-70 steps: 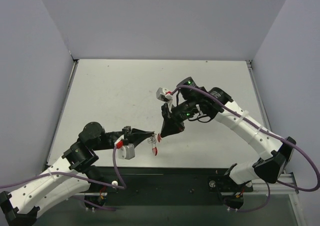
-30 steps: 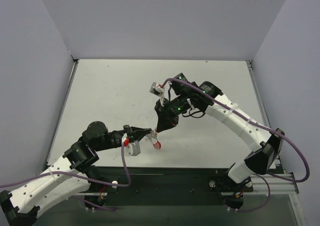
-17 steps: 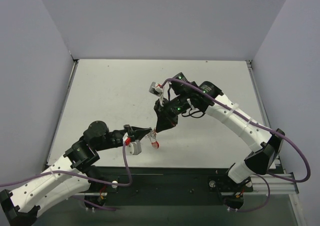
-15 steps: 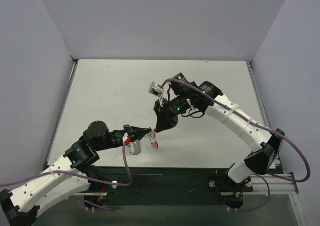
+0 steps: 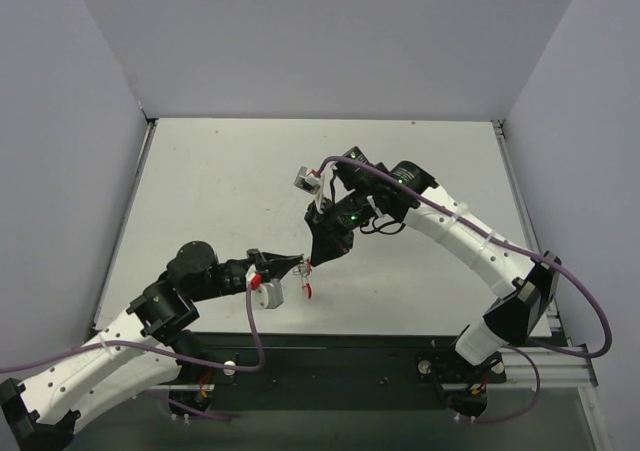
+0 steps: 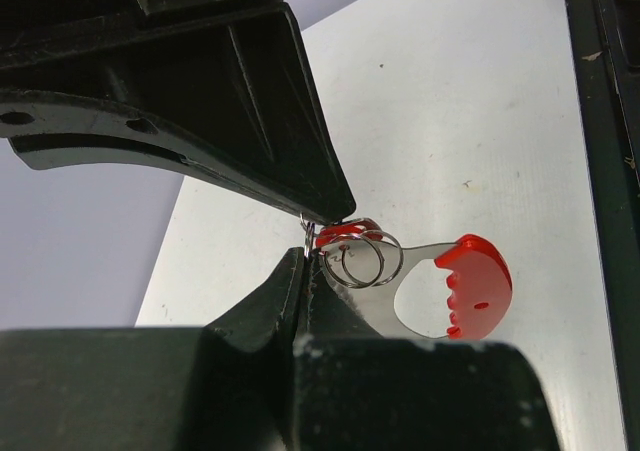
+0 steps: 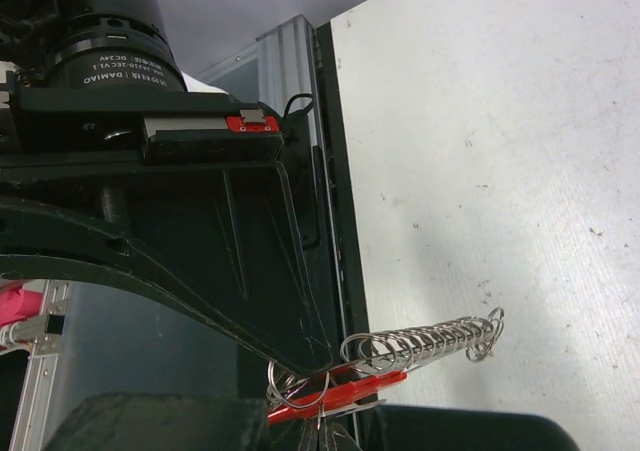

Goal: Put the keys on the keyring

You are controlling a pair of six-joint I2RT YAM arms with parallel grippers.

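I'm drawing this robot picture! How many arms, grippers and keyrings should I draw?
White-and-black robot arms: 2, the left arm and the right arm
Black two-finger grippers: 2, the left gripper and the right gripper
Red-and-silver loop keyring: 1
Total: 5

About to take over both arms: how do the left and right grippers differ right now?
The left gripper reaches rightward from the near left; the right gripper angles in from the far right. The keyring, red arc outward, sticks out past the left tips; a row of silver rings juts past the right tips. Both are shut, tips meeting at the same spot.
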